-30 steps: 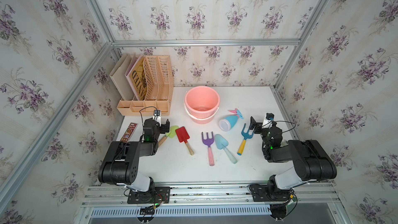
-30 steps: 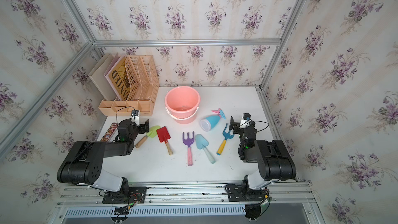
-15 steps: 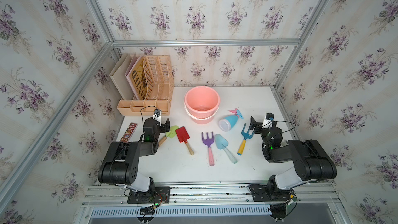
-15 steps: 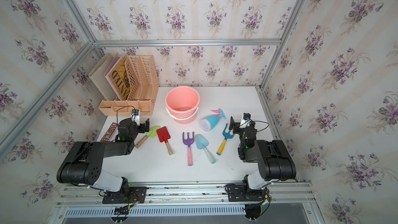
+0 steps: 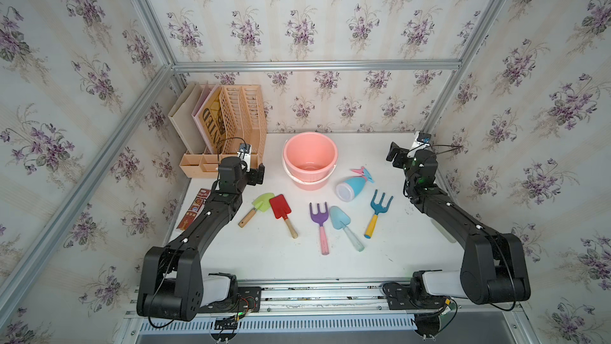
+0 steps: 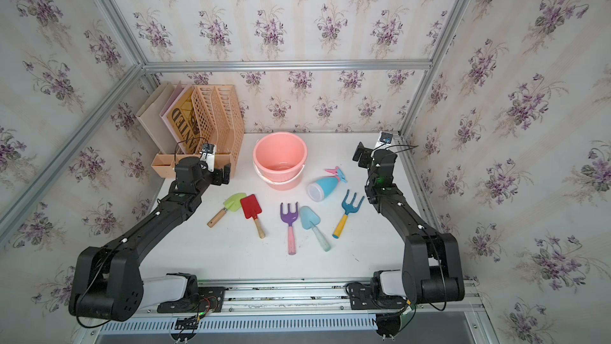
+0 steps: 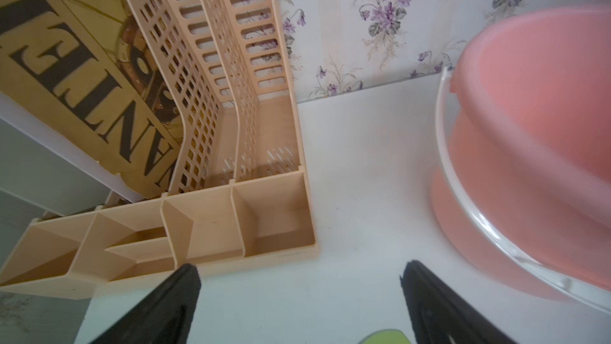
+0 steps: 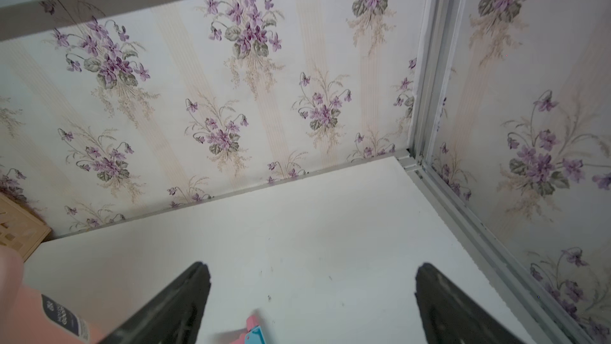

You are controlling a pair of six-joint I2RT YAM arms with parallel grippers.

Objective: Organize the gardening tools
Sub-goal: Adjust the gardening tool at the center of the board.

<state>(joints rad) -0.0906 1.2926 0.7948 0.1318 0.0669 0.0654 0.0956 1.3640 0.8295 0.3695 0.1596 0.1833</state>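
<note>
Several gardening tools lie in a row on the white table in both top views. From the left they are the lime spade (image 5: pixel 263 201) (image 6: pixel 234 202), red spade (image 5: pixel 280 207), purple fork (image 5: pixel 319 216), light-blue trowel (image 5: pixel 339 217) and blue fork (image 5: pixel 380 203). The blue spray bottle (image 5: pixel 352 188) lies on its side behind them. My left gripper (image 5: pixel 256 173) (image 7: pixel 299 269) hangs open and empty behind the lime spade (image 7: pixel 385 337). My right gripper (image 5: pixel 395 155) (image 8: pixel 313 269) is open and empty, behind and to the right of the bottle's pink nozzle (image 8: pixel 253 329).
A pink bucket (image 5: pixel 309 157) (image 7: pixel 535 127) stands at the back centre. A beige file organizer (image 5: pixel 244 117) (image 7: pixel 231 220) with boards in it fills the back left corner. A flat red-brown box (image 5: pixel 195 208) lies along the left edge. Walls close three sides.
Both arms have risen and reached toward the back wall, carrying the grippers away from the tools. Both grippers stayed open. The tools have not moved.
</note>
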